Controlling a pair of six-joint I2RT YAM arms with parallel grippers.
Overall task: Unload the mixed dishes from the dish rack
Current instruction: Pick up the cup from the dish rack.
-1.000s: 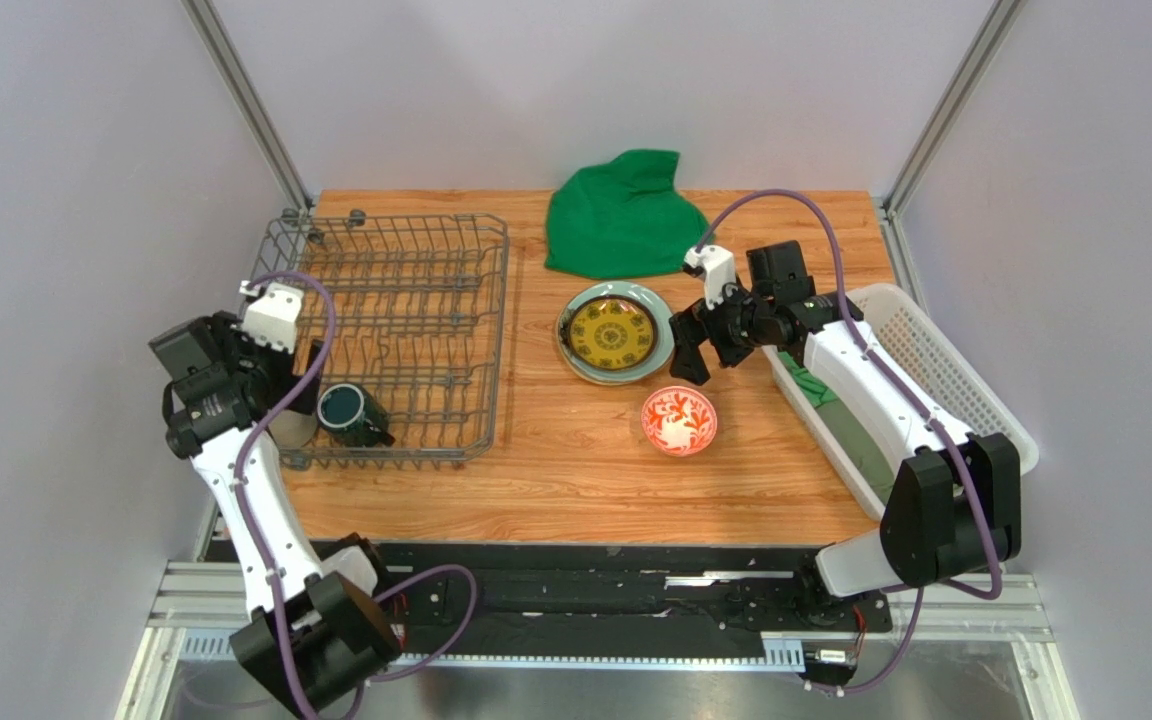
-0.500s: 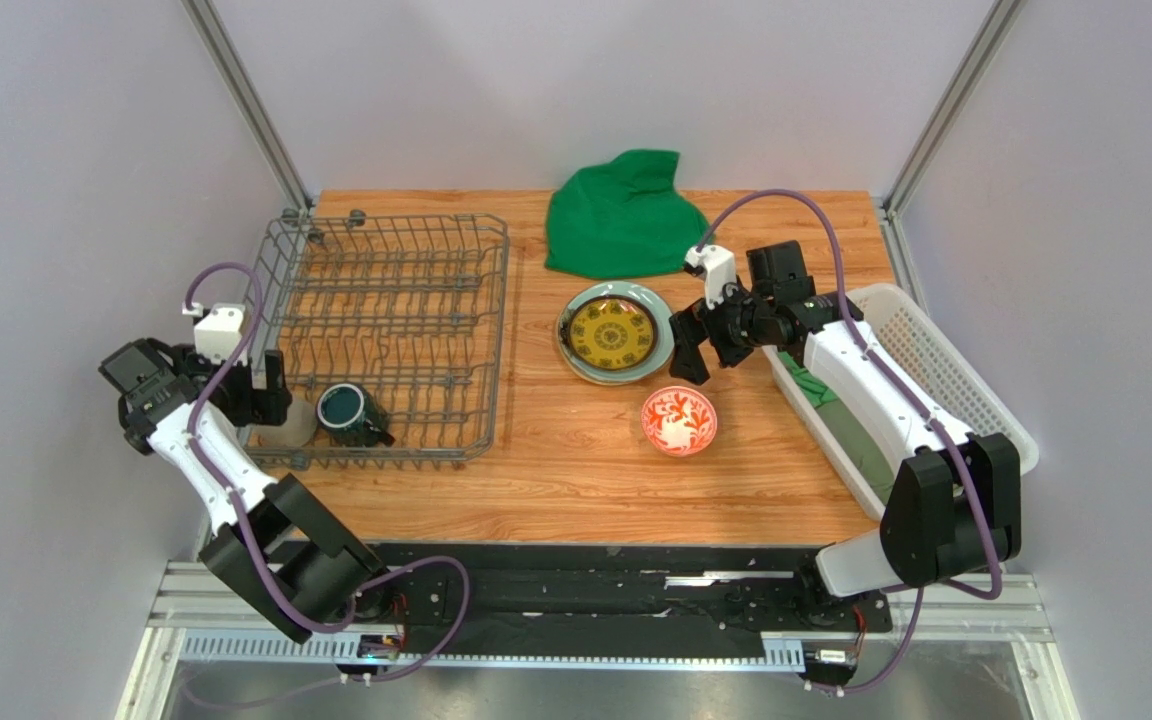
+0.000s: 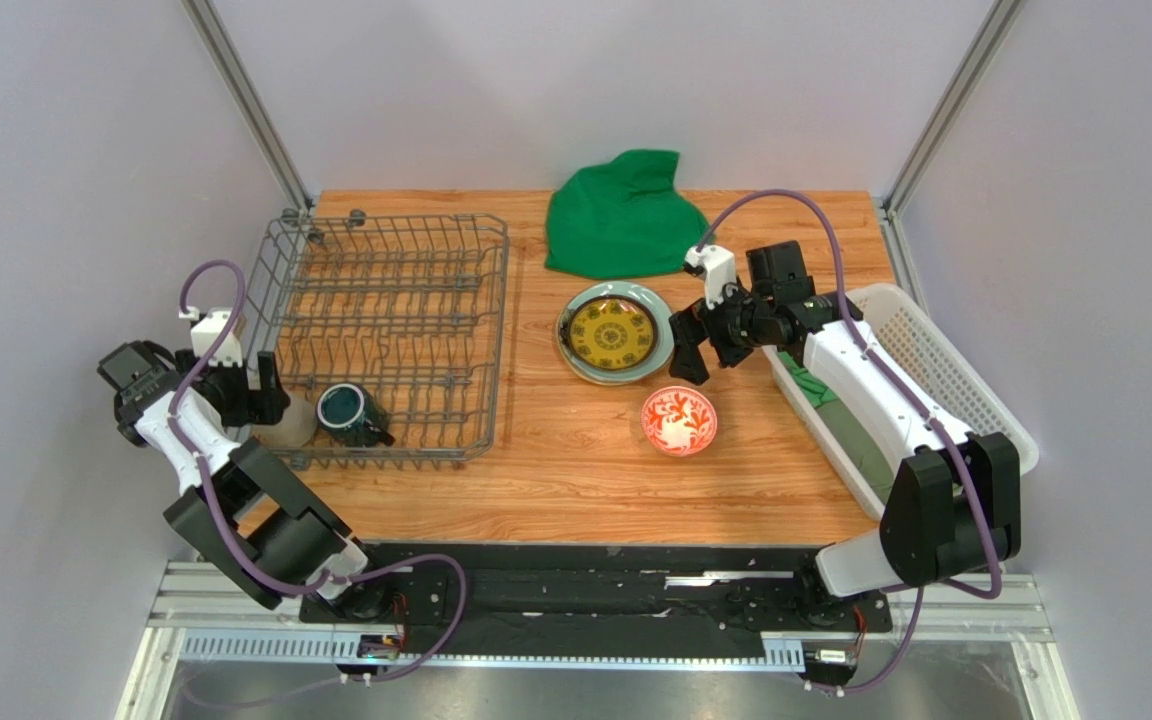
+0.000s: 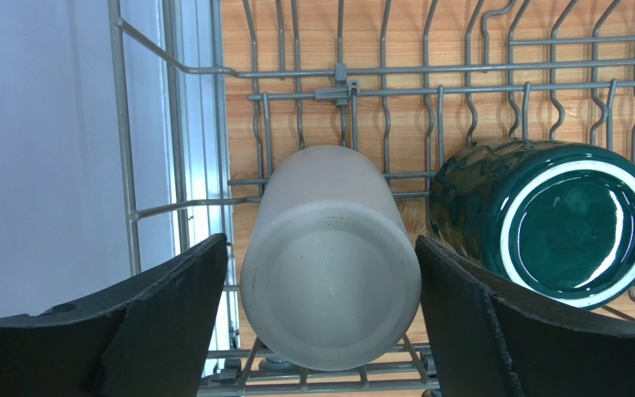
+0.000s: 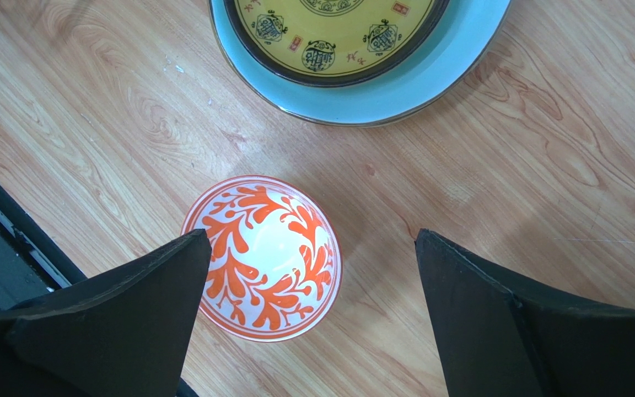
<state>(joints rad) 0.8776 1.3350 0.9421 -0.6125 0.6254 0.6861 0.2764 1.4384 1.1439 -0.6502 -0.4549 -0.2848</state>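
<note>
The beige handleless cup [image 4: 329, 273] lies on its side in the near-left corner of the dish rack [image 3: 432, 255], its base facing the left wrist camera. My left gripper [image 4: 321, 241] is open, with one finger on each side of the cup and small gaps showing. The dark teal mug [image 4: 561, 223] lies just right of the cup. The small yellow-and-dark patterned plate [image 3: 608, 332] rests on the pale green plate [image 3: 659, 320] on the table. The red-and-white bowl [image 5: 263, 256] stands below my open, empty right gripper [image 5: 308, 248]. The cream floral plate is out of view.
A green cloth [image 3: 621, 210] lies at the back of the wooden table. A white lattice basket [image 3: 940, 360] holding something green stands at the right edge, under my right arm. The enclosure wall is close on the left of the rack.
My left arm has moved down and slightly toward the front from over the rack's front-left corner; its open fingers now flank the beige cup. The right arm has not moved.
</note>
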